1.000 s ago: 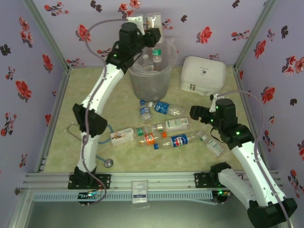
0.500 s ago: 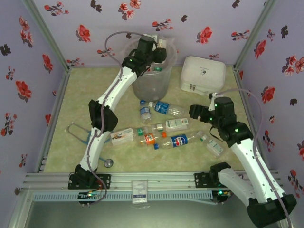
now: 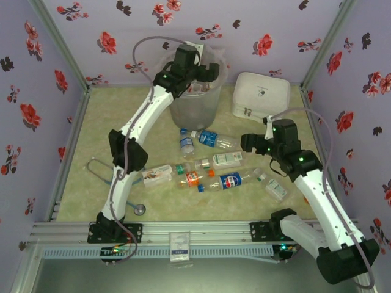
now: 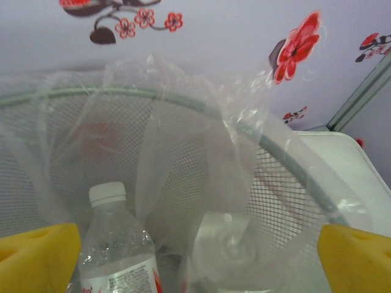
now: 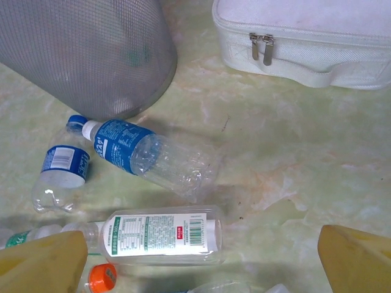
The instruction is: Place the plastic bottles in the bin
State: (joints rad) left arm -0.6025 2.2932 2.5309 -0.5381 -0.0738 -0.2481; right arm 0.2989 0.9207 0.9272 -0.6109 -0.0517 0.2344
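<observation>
left gripper (image 3: 209, 71): over bin mouth, jaws spread wide, nothing pinched
right gripper (image 3: 249, 144): above loose bottles, jaws spread wide, nothing pinched
bin (image 3: 194, 111): upright at far end of table (image 3: 110, 122), bag-lined, near white case (image 3: 263, 94)
white-capped bottle (image 4: 113, 244): inside bin, below left pads
blue-label bottle (image 5: 137, 152): lying beside bin base
green-label bottle (image 5: 162, 235): lying just nearer, under right gripper

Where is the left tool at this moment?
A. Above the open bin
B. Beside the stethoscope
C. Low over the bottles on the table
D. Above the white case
A: the left tool hangs open above the bin, with a white-capped bottle standing inside below it.
</observation>
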